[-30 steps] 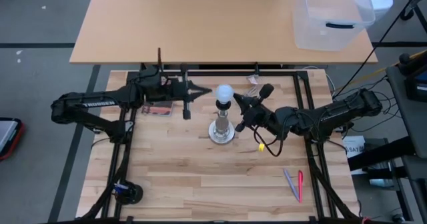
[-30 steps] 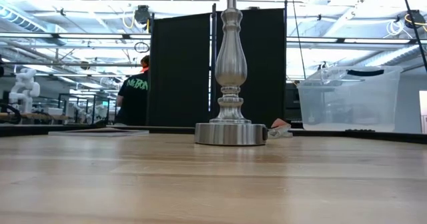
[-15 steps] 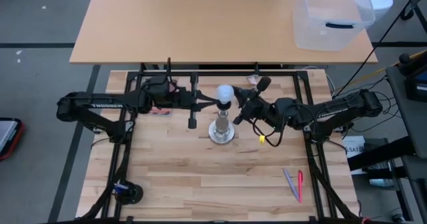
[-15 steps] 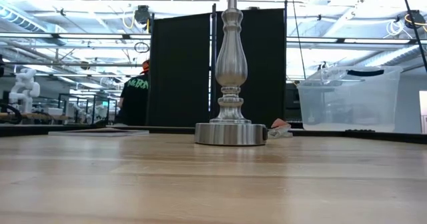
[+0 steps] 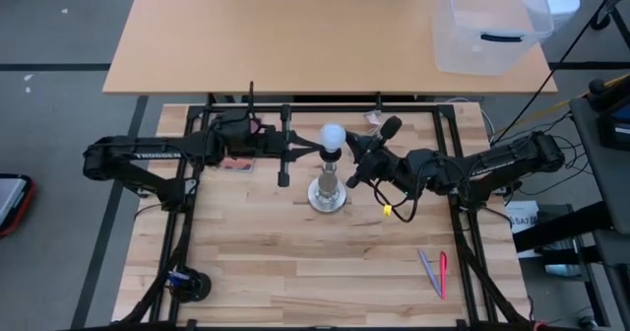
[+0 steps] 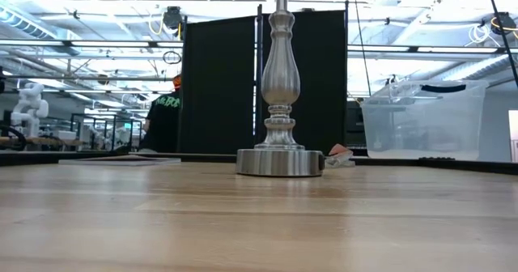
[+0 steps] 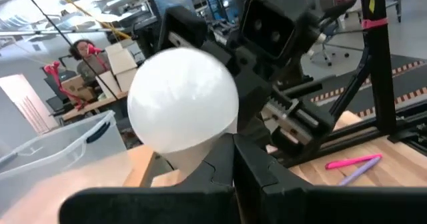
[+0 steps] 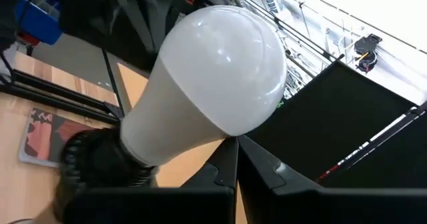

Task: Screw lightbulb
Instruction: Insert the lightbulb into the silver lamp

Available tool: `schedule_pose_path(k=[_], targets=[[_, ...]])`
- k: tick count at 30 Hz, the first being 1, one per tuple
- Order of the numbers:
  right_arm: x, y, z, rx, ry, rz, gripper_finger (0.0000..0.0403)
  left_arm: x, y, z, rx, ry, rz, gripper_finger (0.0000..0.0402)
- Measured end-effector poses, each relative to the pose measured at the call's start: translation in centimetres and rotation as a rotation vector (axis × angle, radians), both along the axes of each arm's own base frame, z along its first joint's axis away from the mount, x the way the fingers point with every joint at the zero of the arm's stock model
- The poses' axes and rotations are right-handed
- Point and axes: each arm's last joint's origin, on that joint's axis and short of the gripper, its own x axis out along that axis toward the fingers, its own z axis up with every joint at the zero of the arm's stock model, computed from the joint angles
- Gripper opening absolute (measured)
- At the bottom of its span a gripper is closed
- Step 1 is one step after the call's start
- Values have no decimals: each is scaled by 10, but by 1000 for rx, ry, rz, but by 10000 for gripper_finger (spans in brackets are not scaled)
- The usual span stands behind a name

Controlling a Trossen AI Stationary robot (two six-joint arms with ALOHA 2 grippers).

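The white frosted lightbulb (image 5: 332,135) stands upright with its base in the black socket (image 8: 93,164) on top of the silver stand (image 5: 328,195). The stand rests on its round base (image 6: 279,162) mid-table. My left gripper (image 5: 317,150) is shut and reaches level from the table's left to the bulb (image 7: 183,104). My right gripper (image 5: 351,160) is shut and reaches from the table's right to the bulb (image 8: 220,71). The two stand on opposite sides of the bulb. The low view shows only the stand, not the bulb or grippers. My left gripper has its shut fingertips (image 7: 223,151) against the bulb's tapering neck (image 7: 200,151), coming level from the table's left. The bulb stays upright in the socket. My right gripper has its shut fingertips (image 8: 230,147) against the underside of the globe (image 8: 223,127), just above the neck. It comes from the table's right.
A clear plastic bin (image 5: 487,26) stands on the far table. Pens (image 5: 436,272) lie at the near right and a red card (image 5: 236,161) lies under the left arm. A small yellow tag hangs on the right arm's cable, right of the stand. A person (image 6: 166,114) stands far behind.
My left gripper has gone toward the table's right edge, up to the bulb, and turned about its axis. My right gripper has shifted a little toward the far edge and the bulb. The bulb and stand have stayed in place.
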Motion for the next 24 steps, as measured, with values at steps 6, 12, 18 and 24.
schedule_pose_path(k=[6, 12, 18, 24], targets=[[-1, 5, 0, 7, 1, 9, 0, 0, 4, -2, -9, 20, 22, 2], [-1, 8, -2, 28, 1, 22, 0, -1, 8, -3, -11, 28, 48, 2], [-1, 17, -4, 24, 11, 86, 0, -2, 18, -4, -37, 31, 100, 2], [-3, 23, -5, 40, 15, 88, 0, -2, 21, -6, -42, 53, 139, 2]])
